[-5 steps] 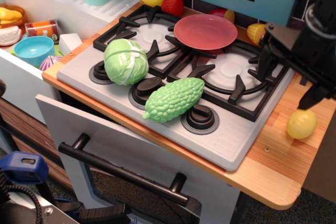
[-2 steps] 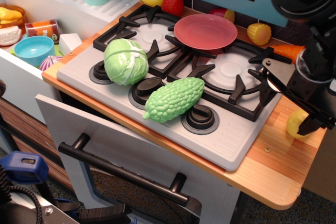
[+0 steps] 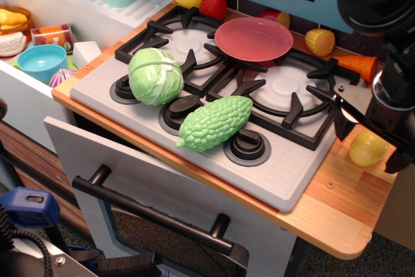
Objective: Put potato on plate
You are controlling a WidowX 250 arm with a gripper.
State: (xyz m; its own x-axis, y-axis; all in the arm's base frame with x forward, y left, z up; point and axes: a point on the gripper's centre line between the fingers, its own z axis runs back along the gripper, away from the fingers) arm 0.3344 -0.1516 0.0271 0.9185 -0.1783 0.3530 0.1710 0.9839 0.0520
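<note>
The potato (image 3: 363, 150) is a small pale-yellow egg shape lying on the wooden counter to the right of the stove. My gripper (image 3: 369, 146) is low over it, with one black finger (image 3: 342, 123) on its left and the other (image 3: 397, 161) on its right. The jaws stand apart and straddle the potato; I cannot tell whether they touch it. The pink-red plate (image 3: 253, 38) lies flat and empty on the back burner grate, up and to the left of the gripper.
A green cabbage (image 3: 155, 75) and a bumpy green gourd (image 3: 214, 122) lie on the stove front. Yellow corn (image 3: 316, 41) and an orange carrot (image 3: 356, 63) lie behind the gripper. A light-blue bowl (image 3: 41, 61) sits in the sink at left. The counter edge is close on the right.
The gripper has come down and forward from above the right burner to the potato. Its fingers now stand on both sides of the potato, which has barely moved.
</note>
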